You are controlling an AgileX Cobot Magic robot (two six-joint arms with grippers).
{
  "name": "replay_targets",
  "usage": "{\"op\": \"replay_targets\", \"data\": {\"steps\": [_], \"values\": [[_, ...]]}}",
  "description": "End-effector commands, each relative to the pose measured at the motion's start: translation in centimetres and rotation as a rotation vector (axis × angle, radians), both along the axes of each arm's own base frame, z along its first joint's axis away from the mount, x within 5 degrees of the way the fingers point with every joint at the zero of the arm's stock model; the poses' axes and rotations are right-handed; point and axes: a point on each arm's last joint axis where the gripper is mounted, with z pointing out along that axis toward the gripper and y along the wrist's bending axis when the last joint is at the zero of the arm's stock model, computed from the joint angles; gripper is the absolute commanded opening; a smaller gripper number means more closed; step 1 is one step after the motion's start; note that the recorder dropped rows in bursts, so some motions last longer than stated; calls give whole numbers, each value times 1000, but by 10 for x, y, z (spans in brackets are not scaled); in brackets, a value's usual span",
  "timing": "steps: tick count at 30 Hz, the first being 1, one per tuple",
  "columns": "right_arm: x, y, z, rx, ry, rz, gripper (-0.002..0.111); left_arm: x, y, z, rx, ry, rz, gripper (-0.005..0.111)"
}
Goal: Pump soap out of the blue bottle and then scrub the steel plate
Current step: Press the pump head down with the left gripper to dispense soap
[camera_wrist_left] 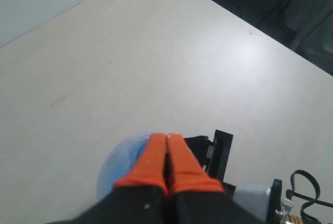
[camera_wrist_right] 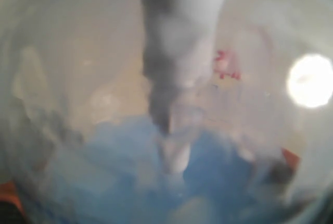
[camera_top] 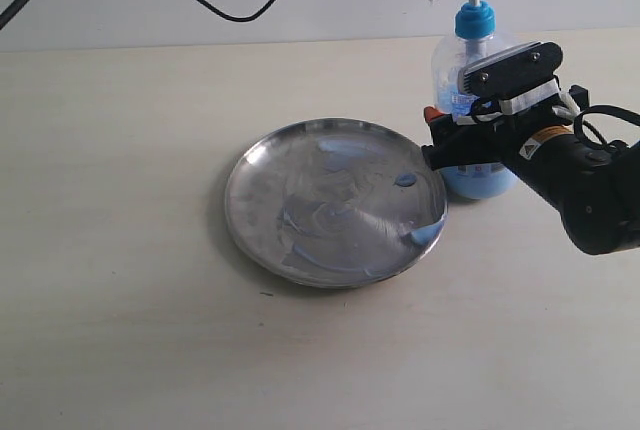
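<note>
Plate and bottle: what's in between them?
In the exterior view, the right gripper, holding the bottle, pokes a black fingertip between it and the plate.

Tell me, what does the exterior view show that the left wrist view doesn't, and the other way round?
Only the exterior view: the steel plate smeared with soap, and the right pincer around the blue bottle. Only the left wrist view: the left pincer up close, its orange jaws pressed together, and a dark room beyond the table's edge. Both: the bottle's blue pump head, the left pincer above it, and the pale table.
</note>
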Motion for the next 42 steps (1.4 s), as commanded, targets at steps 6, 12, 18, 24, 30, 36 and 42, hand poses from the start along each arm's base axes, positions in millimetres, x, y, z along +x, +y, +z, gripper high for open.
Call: {"op": "replay_targets", "data": {"steps": [6, 12, 18, 24, 30, 36, 42], "values": [[5, 4, 17, 2, -135, 36, 0, -10, 1, -69, 263, 184, -118, 0], [5, 4, 17, 1, -136, 36, 0, -11, 2, -82, 287, 216, -121, 0], [5, 4, 17, 1, -136, 36, 0, -10, 1, -93, 300, 237, -120, 0], [5, 4, 17, 1, -136, 36, 0, -10, 1, -94, 302, 239, -120, 0], [5, 4, 17, 1, -136, 36, 0, -10, 1, -94, 302, 239, -120, 0], [5, 4, 17, 1, -136, 36, 0, -8, 0, -89, 287, 223, -115, 0], [5, 4, 17, 1, -136, 36, 0, -4, -5, -56, 221, 148, -113, 0]]}}
